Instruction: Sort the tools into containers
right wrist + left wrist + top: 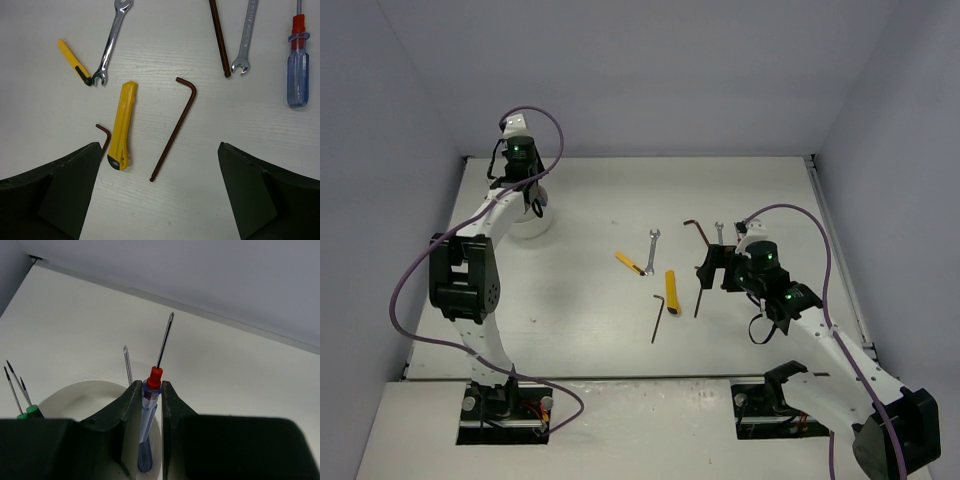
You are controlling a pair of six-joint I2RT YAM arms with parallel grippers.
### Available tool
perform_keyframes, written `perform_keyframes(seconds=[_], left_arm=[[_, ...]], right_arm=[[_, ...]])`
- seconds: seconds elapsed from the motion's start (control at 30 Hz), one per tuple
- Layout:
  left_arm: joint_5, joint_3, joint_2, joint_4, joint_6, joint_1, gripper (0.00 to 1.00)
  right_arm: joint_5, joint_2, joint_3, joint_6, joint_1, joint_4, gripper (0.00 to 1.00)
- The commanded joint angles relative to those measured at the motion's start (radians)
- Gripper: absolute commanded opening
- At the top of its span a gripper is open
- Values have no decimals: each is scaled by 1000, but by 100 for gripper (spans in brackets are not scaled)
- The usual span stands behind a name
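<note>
Tightly in left claw [150,386], blue screwdriver [146,440]

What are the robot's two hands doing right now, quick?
Left gripper: closed on the blue screwdriver, over the white cup.
Right gripper: open, holding nothing.

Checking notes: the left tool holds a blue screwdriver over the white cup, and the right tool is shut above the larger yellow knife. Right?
The right tool is open, not shut: the right wrist view shows it spread wide above the larger yellow knife. The left tool holds the blue screwdriver over the white cup.
</note>
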Motion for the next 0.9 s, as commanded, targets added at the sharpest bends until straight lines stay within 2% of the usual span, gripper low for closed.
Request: perform_keyframes(seconds=[0.0, 0.43, 0.87], left_arm=[[-31, 0, -36, 110, -35, -1, 0], [-41, -70, -20, 141, -108, 0, 7], [-30, -132, -54, 146, -157, -1, 30]], right_arm=[[-4, -8, 8, 7, 8, 47, 100], [-2, -12, 8, 8, 8, 47, 100], [-1, -13, 12, 5, 8, 47, 100]])
